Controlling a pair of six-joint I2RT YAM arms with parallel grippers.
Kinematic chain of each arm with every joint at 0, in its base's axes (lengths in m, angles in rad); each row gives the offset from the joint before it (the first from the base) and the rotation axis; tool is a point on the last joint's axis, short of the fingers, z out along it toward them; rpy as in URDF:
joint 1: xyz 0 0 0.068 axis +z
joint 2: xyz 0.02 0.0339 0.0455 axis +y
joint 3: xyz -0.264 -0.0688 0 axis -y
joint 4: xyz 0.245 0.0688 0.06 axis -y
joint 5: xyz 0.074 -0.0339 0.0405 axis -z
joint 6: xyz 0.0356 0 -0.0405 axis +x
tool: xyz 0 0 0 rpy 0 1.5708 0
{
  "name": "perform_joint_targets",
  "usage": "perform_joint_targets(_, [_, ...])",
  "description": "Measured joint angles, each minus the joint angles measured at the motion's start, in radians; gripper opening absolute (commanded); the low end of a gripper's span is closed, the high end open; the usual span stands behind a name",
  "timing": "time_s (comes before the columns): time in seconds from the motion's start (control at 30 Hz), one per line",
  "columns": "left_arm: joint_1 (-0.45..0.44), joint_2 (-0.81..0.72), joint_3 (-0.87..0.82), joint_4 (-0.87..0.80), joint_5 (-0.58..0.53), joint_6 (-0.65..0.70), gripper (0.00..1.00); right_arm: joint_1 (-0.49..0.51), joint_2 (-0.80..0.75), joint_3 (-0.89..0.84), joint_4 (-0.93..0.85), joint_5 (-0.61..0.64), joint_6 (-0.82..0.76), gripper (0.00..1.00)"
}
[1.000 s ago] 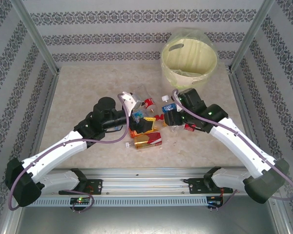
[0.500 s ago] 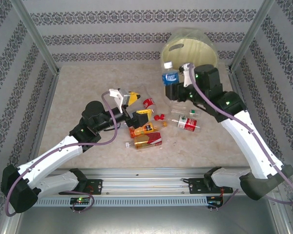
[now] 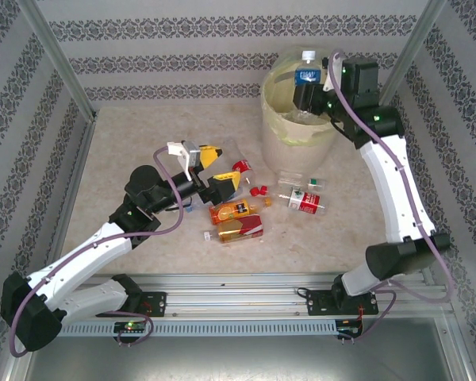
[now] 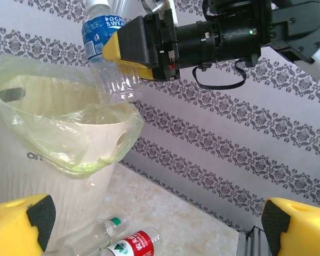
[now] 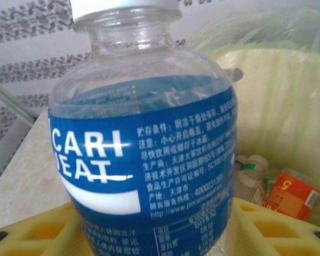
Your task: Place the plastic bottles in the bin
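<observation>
So: one bottle up over the bin, six down on the table

Right fingers [image 4: 122, 50] are clamped partway shut around a blue-label bottle [image 3: 305, 75]. They're holding it upright, white cap on top, right above the mouth of the bin [image 3: 279, 133]. Its clear bottom end hangs just over the bag liner [image 4: 69, 154] at the rim. Down inside the bin I can make out two things, a clear bottle with a bit of green [image 5: 249, 172] and an orange-labelled one [image 5: 292, 195].

Left fingers [image 3: 216, 155] are spread all the way open with nothing in them, hovering over the table [image 3: 127, 143] at the left edge of the pile. On the table I count six bottles:
- a clear one with red on it [image 3: 239, 167], just beside the left fingers and partly hidden by them
- a clear one with a light-blue cap, partly hidden under the left gripper
- an orange bottle [image 3: 236, 209]
- a red-and-orange bottle [image 3: 238, 230], lying right alongside the orange one
- a clear green-capped one [image 3: 301, 181]
- a red-labelled one [image 3: 305, 202], which along with the green-capped one sits near the bin's base

Two small red caps [image 3: 259, 190] sit between the two groups.
</observation>
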Motion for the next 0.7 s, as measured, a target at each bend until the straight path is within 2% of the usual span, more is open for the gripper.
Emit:
perform_joint_targets(0.33, [0.004, 0.000, 0.000, -0.005, 0.010, 0.010, 1.00, -0.091, 0.219, 0.243, -0.114, 0.019, -0.011, 0.57])
perform_joint_targets(0.53, [0.004, 0.000, 0.002, -0.029, 0.029, 0.050, 1.00, -0.095, 0.319, 0.282, -0.207, 0.046, -0.019, 0.58])
perform_joint_targets(0.7, [0.004, 0.000, 0.002, -0.037, 0.030, 0.067, 1.00, -0.095, 0.372, 0.291, -0.269, 0.070, -0.019, 0.65])
